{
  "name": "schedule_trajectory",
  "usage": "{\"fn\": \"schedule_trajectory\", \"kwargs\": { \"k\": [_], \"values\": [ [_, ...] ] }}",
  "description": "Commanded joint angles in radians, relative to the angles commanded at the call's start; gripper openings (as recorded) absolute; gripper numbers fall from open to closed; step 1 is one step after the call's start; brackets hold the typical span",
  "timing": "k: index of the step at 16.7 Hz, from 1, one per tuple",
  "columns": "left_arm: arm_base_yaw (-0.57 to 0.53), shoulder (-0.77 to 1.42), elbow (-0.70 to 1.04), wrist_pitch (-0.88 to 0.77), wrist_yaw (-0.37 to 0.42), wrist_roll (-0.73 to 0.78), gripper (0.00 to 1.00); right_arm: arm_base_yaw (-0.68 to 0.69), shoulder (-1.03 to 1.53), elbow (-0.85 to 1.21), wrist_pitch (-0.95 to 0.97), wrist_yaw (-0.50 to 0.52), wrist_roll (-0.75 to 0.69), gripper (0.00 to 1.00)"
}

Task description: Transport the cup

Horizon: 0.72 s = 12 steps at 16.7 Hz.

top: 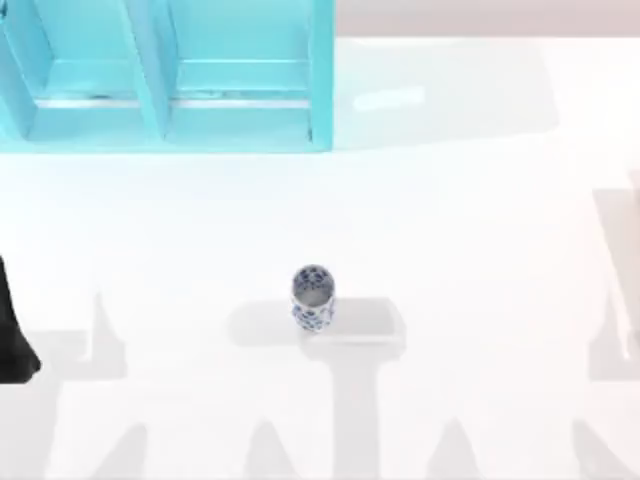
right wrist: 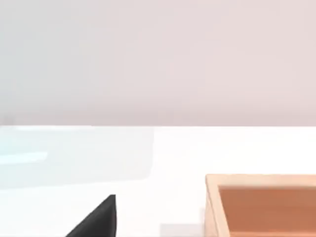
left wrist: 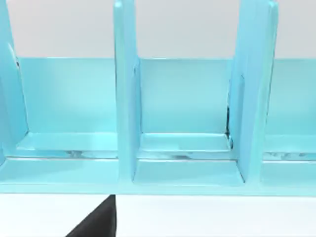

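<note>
The cup (top: pixel 312 297), small, white with a blue pattern and grey inside, stands upright near the middle of the white table (top: pixel 480 230). My left gripper (top: pixel 14 335) is a black shape at the table's left edge, far from the cup and level with it. A black part of it (left wrist: pixel 96 222) juts into the left wrist view, which faces the cyan shelf. A black part of my right gripper (right wrist: pixel 96 219) appears low in the right wrist view, over bare table. Nothing touches the cup.
A cyan shelf unit (top: pixel 160 80) with upright dividers (left wrist: pixel 126 98) fills the table's back left. A wooden open box (right wrist: pixel 212 202) lies on the table ahead of my right wrist camera. Open table surrounds the cup on all sides.
</note>
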<state>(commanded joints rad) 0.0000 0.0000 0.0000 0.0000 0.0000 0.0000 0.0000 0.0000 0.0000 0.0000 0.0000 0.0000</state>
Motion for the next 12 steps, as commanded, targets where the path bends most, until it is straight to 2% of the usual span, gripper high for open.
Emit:
{"fn": "schedule_trajectory", "kwargs": {
  "k": [3,6,9,12],
  "values": [
    [-0.004,0.01,0.01,-0.008,0.0,-0.004,1.0,0.0,0.0,0.0,0.0,0.0,0.0,1.0],
    [-0.043,0.102,0.103,-0.083,-0.001,-0.042,1.0,0.0,0.0,0.0,0.0,0.0,0.0,1.0],
    [-0.116,0.288,0.291,-0.217,-0.001,-0.109,1.0,0.0,0.0,0.0,0.0,0.0,0.0,1.0],
    [-0.21,0.568,0.56,-0.397,0.0,-0.197,1.0,0.0,0.0,0.0,0.0,0.0,0.0,1.0]
  ]
}}
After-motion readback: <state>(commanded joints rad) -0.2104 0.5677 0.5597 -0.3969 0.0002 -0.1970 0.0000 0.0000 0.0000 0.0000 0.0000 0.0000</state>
